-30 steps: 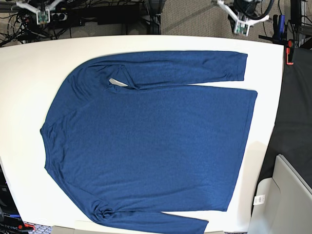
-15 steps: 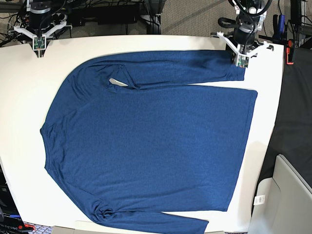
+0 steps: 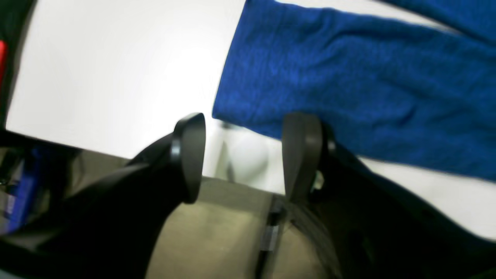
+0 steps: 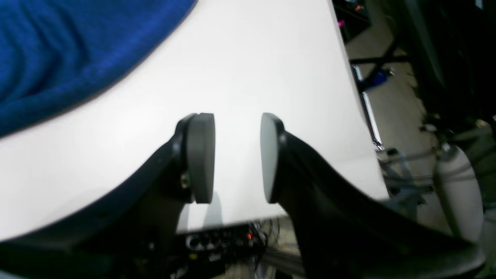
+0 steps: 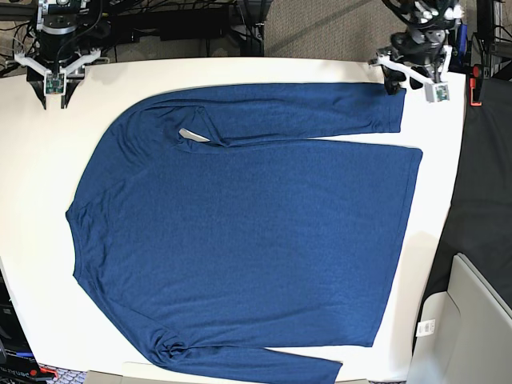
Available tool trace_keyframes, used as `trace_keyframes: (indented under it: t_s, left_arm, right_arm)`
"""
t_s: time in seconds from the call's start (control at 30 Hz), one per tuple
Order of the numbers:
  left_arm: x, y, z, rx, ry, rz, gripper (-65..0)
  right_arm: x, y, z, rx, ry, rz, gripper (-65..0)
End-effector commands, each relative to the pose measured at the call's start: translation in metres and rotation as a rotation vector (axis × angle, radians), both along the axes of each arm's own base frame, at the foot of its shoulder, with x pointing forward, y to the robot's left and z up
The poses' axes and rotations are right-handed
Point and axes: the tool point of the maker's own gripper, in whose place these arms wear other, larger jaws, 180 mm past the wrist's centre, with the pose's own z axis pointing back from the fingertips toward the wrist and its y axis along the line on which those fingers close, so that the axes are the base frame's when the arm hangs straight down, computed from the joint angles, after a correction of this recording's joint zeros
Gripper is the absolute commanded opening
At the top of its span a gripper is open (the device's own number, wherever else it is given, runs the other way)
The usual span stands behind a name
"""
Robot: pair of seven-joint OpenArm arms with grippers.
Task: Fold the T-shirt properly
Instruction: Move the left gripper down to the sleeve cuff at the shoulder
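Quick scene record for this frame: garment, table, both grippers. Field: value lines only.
garment: T-shirt, dark blue, spread flat, unfolded
collar tag: grey tag showing
upper sleeve: lies along the far edge, cuff beside the left gripper
surface: white table
left gripper: open, empty, at the sleeve cuff
right gripper: open, empty, over bare table, clear of the cloth

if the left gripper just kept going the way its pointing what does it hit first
Probably the T-shirt: the left gripper stands open at the sleeve cuff's corner, above the white table. One finger overlaps the cuff's edge, though depth is unclear.
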Motion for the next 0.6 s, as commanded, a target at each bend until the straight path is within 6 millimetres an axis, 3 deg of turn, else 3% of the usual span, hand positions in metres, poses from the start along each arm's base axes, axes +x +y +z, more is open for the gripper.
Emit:
trace_keyframes:
  t_s: [0.0,0.2,0.57]
  left_arm:
    - [0.004,0.002,0.008,-0.026,-0.024,0.013,-33.9]
    - [0.013,-0.004,0.017,-0.244,-0.025,0.071,-33.9]
    - [0.008,-0.004,-0.006,-0.315,0.048,0.105,-34.0]
  right_arm:
    - [0.002,-0.005,0.013,-0.030,-0.040,-0.001,-44.7]
    - [0.008,-0.005,0.016,-0.030,-0.058,0.000,-44.6]
    - [0.007,-0.005,0.015,-0.030,-0.055,0.001,-44.6]
